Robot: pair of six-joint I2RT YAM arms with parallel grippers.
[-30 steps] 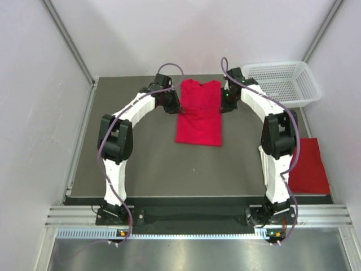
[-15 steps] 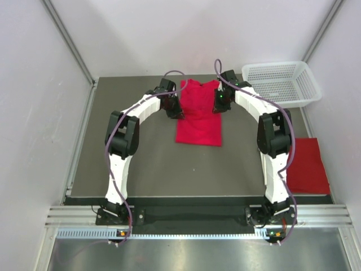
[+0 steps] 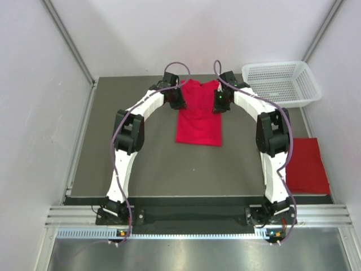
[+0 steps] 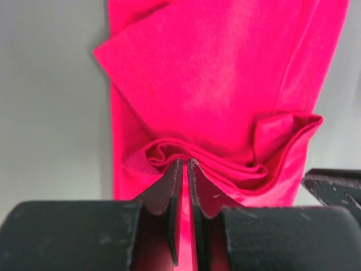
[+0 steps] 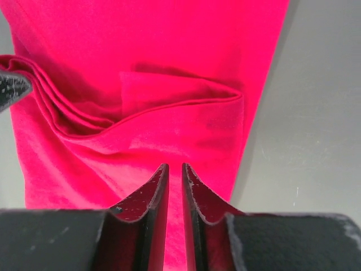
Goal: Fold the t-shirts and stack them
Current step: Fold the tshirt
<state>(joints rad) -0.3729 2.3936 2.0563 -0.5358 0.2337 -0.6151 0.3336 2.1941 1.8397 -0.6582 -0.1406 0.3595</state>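
A red t-shirt point(image 3: 198, 124), folded into a long strip, lies at the back middle of the dark table. My left gripper point(image 3: 179, 101) is at its left edge and my right gripper point(image 3: 219, 103) at its right edge, both near the neck end. In the left wrist view the left gripper point(image 4: 184, 161) is shut on a puckered ridge of the t-shirt point(image 4: 225, 84). In the right wrist view the right gripper point(image 5: 175, 165) is shut on nothing just above the t-shirt point(image 5: 141, 56), with a raised fold running across to the left. A second red t-shirt point(image 3: 308, 166) lies folded at the right edge.
A white mesh basket point(image 3: 276, 64) stands at the back right corner, close behind the right arm. White walls with metal rails close in the table on three sides. The arms' bases sit on the rail at the near edge.
Both grippers have moved inward from beside the shirt onto its side edges near the neck end. The left jaws have closed on the cloth. The shirt's lower part has not moved.
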